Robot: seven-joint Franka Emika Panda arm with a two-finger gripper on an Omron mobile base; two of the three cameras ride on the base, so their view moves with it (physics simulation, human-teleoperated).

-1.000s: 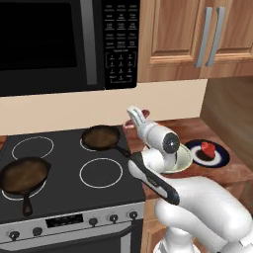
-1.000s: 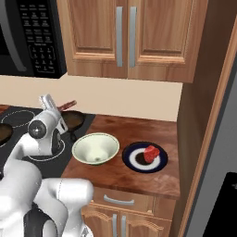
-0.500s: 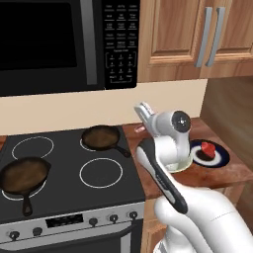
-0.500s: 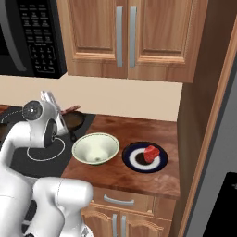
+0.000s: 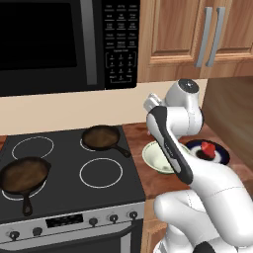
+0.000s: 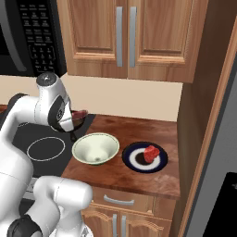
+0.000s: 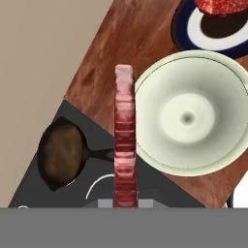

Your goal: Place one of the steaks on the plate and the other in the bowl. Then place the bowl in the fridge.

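We note the gripper (image 7: 125,202) pinching one steak (image 7: 125,145) edge-on above the table (image 7: 121,58) — just beside the bowl (image 7: 193,116) — the other steak (image 6: 151,152) on the plate (image 6: 145,158).

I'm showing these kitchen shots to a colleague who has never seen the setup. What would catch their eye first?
Probably the red steak clamped edge-on in the gripper, hanging above the counter beside the pale bowl, which holds nothing. Next, the second steak lying on the dark plate to the right of the bowl, and the two skillets on the black stove.
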